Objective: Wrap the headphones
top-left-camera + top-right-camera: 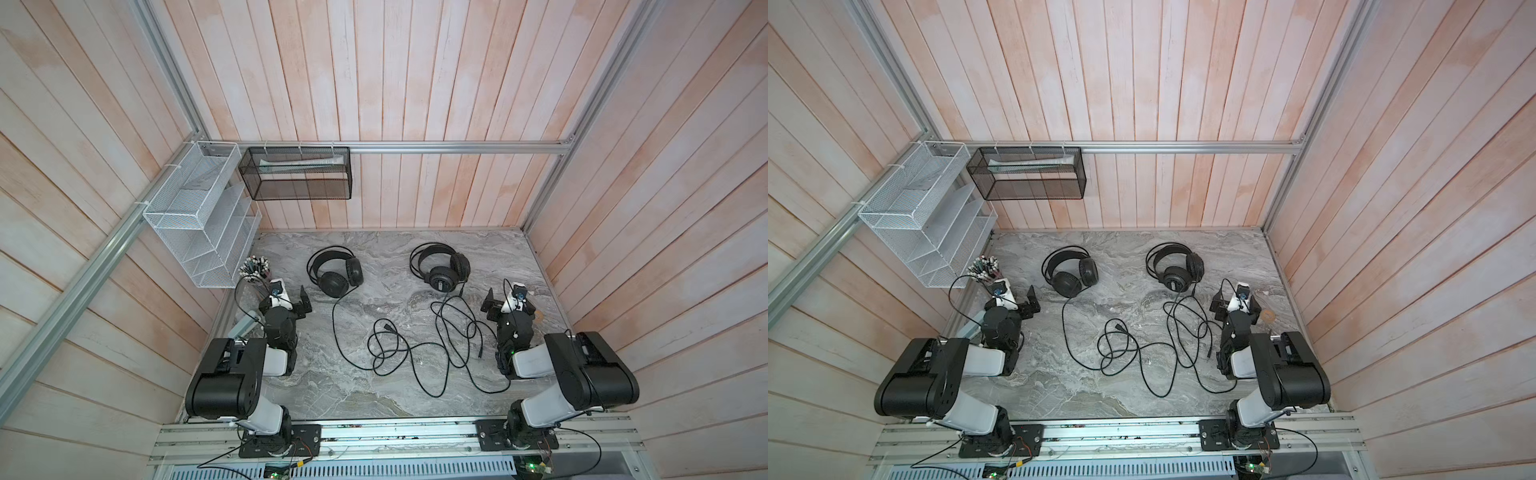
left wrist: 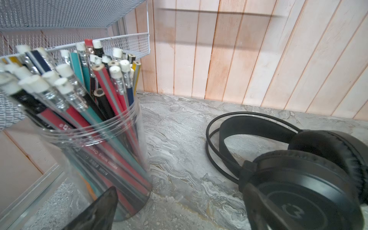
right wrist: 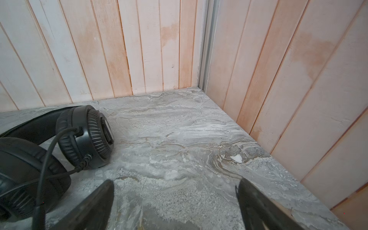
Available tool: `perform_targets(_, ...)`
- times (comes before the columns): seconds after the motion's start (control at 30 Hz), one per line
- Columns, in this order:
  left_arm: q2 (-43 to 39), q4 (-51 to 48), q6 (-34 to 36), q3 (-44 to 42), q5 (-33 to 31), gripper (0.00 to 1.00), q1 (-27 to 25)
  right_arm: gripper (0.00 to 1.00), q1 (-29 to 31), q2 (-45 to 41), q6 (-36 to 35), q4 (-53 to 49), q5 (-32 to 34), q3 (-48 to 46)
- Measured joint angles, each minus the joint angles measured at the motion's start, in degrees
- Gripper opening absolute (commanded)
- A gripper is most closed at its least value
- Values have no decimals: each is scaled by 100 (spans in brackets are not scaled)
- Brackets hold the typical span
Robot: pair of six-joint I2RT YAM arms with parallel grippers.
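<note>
Both sets of headphones are sitting near the back of the bench (image 1: 374, 399), side by side but apart. The smooth-cupped headset (image 1: 334, 282) is lying on the left and the grille-backed headset (image 1: 442, 278) on the right. Their cables (image 1: 386, 345) are trailing toward the front and sprawling in loose loops across the middle, crossing over each other, not wrapped at all.

The left claw (image 2: 179, 199) is hanging with its jaws spread wide and nothing in them. It's sitting between a clear jar of pencils (image 2: 111, 149) and the smooth-cupped headset.

The right claw (image 3: 175, 189) is gaping wide too, gripping nothing. It's hovering over bare bench, just beside the grille-backed headset.
</note>
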Motion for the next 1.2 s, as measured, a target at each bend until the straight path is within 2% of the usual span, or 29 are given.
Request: perform_targets(1.2, 0, 0, -2, 0, 0, 99, 0, 97, 2, -94, -17, -181, -72, 50)
